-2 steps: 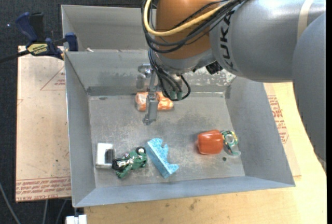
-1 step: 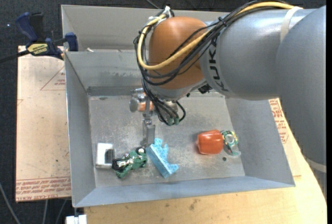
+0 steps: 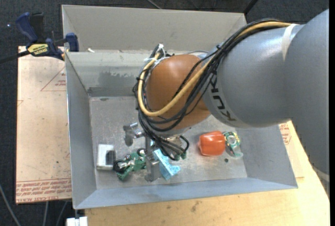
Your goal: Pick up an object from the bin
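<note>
arm [image 3: 272,78]: mine, comes in from the right. The big grey link covers the right half of the bin.
orange cover [image 3: 170,86]: on my wrist, sits over mid-bin. Black and yellow cables [image 3: 172,102] loop round it and hang below.
gripper [image 3: 147,156]: low in the bin, close to the floor, near the front wall and a little left of centre, under the orange cover.
grip state: can't tell. The cover and cables block most of it, so I can't say whether it's open or closed, or whether it has hold of anything.
blue piece [image 3: 167,167]: light blue and angular, on the floor just right of the gripper. Looks to be touching it, can't confirm.
green piece [image 3: 130,164]: green and black, small and irregular, just left of the gripper near the front wall.
pick candidate: the gripper sits between the blue piece and the green piece. Can't tell which one it's on.
white block [image 3: 104,157]: small, with a dark patch on it. Just left of the green piece, near the left wall.
red block [image 3: 211,144]: orange-red and rounded, on the floor right of the gripper and clear of it.
green-yellow bit [image 3: 233,145]: right beside the red block on its right, seems to touch it.
bin [image 3: 78,115]: grey metal with sloped walls and a scuffed floor. All the things lie in the front half.
</note>
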Robot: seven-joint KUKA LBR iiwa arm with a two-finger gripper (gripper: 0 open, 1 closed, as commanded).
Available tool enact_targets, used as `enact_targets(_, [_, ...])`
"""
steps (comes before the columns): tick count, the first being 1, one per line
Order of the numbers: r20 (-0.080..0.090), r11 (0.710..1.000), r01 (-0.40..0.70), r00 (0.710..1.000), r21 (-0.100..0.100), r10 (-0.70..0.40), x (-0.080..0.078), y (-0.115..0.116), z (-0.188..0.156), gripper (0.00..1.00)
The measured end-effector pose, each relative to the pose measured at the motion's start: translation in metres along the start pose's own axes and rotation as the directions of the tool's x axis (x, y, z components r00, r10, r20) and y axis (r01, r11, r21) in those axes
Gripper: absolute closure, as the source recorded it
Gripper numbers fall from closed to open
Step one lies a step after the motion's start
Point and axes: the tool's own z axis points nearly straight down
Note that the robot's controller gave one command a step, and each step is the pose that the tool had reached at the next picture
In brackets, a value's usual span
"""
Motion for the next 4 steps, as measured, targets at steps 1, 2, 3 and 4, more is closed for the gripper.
enact_targets(1, [0.003,0.972,0.237,0.972,0.001,-0.237,-0.015,-0.012,0.022,0.0])
enact_targets(2, [0.002,0.993,0.116,0.993,0.0,-0.116,-0.003,-0.02,0.062,0.0])
enact_targets(3, [0.001,0.948,0.319,0.948,0.0,-0.319,-0.001,-0.024,0.085,1.0])
enact_targets(4, [0.001,0.948,0.318,0.948,0.0,-0.318,-0.001,-0.024,0.085,1.0])
